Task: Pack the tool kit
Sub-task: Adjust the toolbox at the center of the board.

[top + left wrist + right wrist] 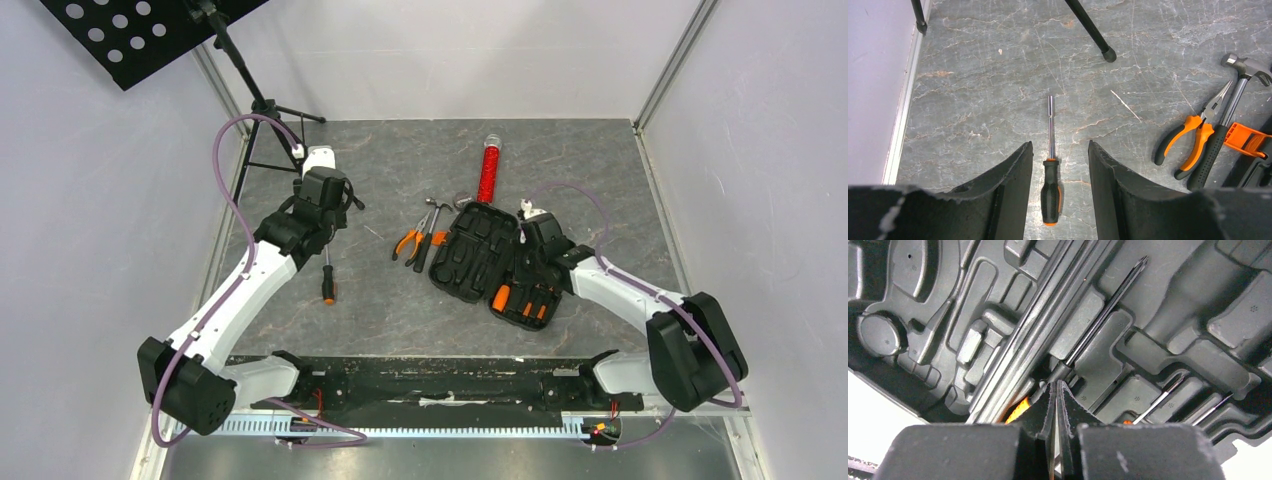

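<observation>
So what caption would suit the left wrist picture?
Open left gripper above a screwdriver on the table, pliers and hammer nearby.

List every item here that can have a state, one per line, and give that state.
Black ribbed plastic clamshell case: open, flat on table.
Orange-and-black nut driver: lying on table, ungripped.
Orange-handled pliers: lying loose on table.
Steel-headed hammer: lying loose beside pliers.
Small orange-handled screwdrivers: seated in case.
Left gripper: open, high above table.
Right gripper: shut, above case.
</observation>
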